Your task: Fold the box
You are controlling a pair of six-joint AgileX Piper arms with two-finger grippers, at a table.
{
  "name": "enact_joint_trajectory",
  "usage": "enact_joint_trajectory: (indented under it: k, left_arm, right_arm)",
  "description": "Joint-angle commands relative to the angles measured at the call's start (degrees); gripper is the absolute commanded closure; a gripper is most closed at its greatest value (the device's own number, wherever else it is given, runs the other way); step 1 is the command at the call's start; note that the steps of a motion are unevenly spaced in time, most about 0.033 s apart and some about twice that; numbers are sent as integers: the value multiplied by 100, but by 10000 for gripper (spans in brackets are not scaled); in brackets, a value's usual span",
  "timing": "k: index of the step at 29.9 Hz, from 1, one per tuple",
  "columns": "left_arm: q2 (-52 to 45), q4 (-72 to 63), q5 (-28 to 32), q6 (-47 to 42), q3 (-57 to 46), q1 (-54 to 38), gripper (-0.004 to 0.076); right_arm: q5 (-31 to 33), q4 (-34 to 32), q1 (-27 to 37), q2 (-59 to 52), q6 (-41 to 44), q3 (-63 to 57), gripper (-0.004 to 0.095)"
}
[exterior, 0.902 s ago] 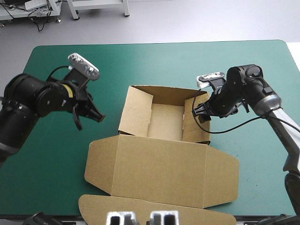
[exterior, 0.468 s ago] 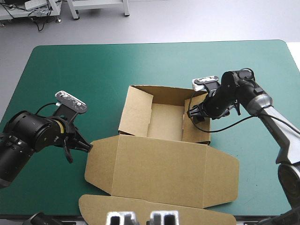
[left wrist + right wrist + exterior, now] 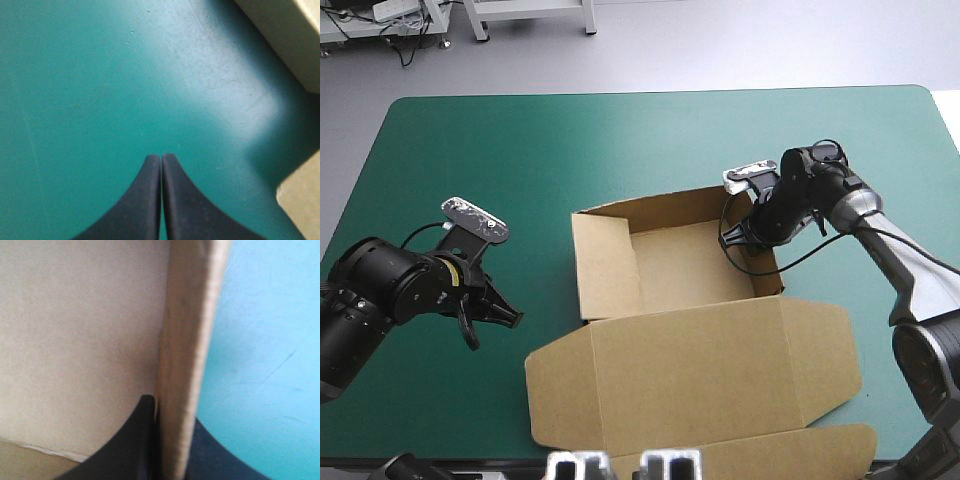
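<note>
The brown box (image 3: 690,265) stands as an open tray in the middle of the teal-green cover, its walls raised and its lid (image 3: 700,370) lying flat toward the table's near edge. My right gripper (image 3: 752,240) is at the tray's right wall. In the right wrist view that wall (image 3: 185,365) runs between the black fingers of my right gripper (image 3: 170,410), which is shut on it. My left gripper (image 3: 512,318) is shut and holds nothing. It hovers low over the cover just left of the lid. In the left wrist view my left gripper (image 3: 161,157) points at bare cover, with box edges (image 3: 290,35) beyond it.
The lid's front flap (image 3: 750,455) reaches the table's near edge. A corner of the lid (image 3: 305,195) lies close beside my left gripper. The teal-green cover (image 3: 520,150) spreads wide behind and to the left of the box.
My right gripper has shut on the tray's right wall, and the whole box has swung round and shifted right. My left arm dropped toward the near left earlier, then held still.
</note>
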State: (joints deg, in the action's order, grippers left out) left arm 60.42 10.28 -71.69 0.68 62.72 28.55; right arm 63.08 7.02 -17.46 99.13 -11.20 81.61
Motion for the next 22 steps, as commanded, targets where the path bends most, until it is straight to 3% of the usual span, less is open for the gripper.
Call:
enact_joint_trajectory:
  k: [1, 8, 15, 22]
  left_arm:
    - [-101, 3, -190, -68, 132, 20, 731]
    - [-101, 3, -190, -68, 132, 20, 731]
    - [-101, 42, -43, -68, 132, 20, 731]
    - [-101, 42, 66, -68, 132, 20, 731]
  right_arm:
    - [135, -471, 151, -270, -136, 676, 928]
    - [465, -1032, 1202, -270, -159, 1862, 928]
    - [-364, -1090, 2748, -172, 54, 2031, 928]
    - [-451, -1099, 3594, 341, 55, 2029, 928]
